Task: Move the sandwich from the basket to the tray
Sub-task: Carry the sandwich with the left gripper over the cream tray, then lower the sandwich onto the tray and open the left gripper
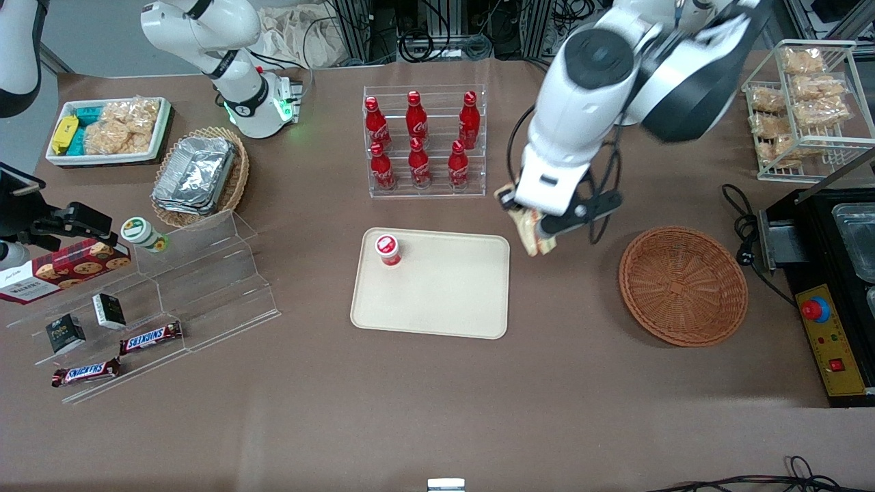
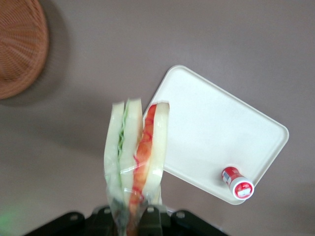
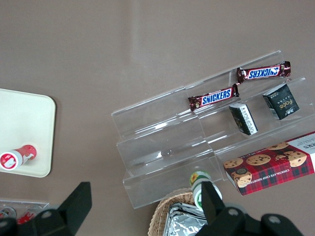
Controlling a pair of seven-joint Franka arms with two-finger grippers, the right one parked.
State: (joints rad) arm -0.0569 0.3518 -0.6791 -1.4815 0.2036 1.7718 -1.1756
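1. The wrapped triangular sandwich (image 2: pixel 135 157) of pale bread with red and green filling is hanging in the air between the round reddish-brown wicker basket (image 1: pixel 682 285) and the flat cream plastic tray (image 1: pixel 437 301), just beside the tray's rim and clear of the basket.
2. The left arm's gripper (image 1: pixel 540 229) is clamping the sandwich at one end.
3. Judging the risk: the wedge is dangling loosely, so it could slip free or land across the tray's rim.
4. A small red-capped bottle (image 1: pixel 387 249) is standing on the tray; a careless lowering could knock it.
5. Well apart from the tray, toward the parked arm's end, two bars are reading "SNICKERS" (image 3: pixel 215 97).
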